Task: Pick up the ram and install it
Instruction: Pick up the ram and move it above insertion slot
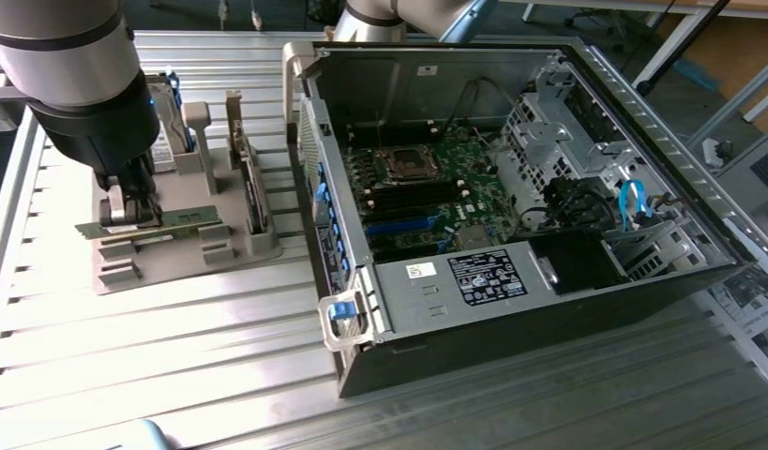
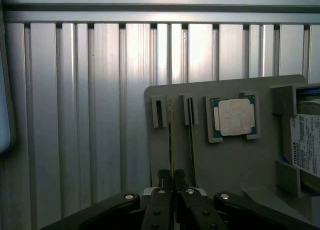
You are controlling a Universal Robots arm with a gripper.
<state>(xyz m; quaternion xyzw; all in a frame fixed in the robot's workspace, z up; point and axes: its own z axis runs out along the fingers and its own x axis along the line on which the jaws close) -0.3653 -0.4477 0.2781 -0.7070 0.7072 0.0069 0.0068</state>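
The gripper (image 1: 136, 221) hangs from the arm over a grey holder (image 1: 252, 246), which sits on the ribbed metal table (image 1: 171, 361) toward the edge at the exterior view's left. Its two fingers are pressed together on the ram (image 1: 173, 224), pinching the thin green stick near the middle of its length so that both ends stick out level on either side. The ram lies along the holder's end strip, the end farthest from the hard drive (image 2: 305, 145). Whether its lower edge is still seated in the holder's slot or just clear of it cannot be told. In the wrist view the ram (image 2: 172, 140) shows edge-on as a thin line running from the closed gripper (image 2: 173, 187) between two small upright brackets of the holder (image 2: 230, 175). The square silver processor chip (image 2: 234, 117) rests in its own recess near the holder's middle, apart from the ram. The hard drive with a white label stands at the holder's opposite end. Just beside the holder, toward the exterior view's right, an open computer case (image 1: 358, 94) lies on the table. Its green motherboard (image 1: 449, 178) is exposed, well apart from the ram.
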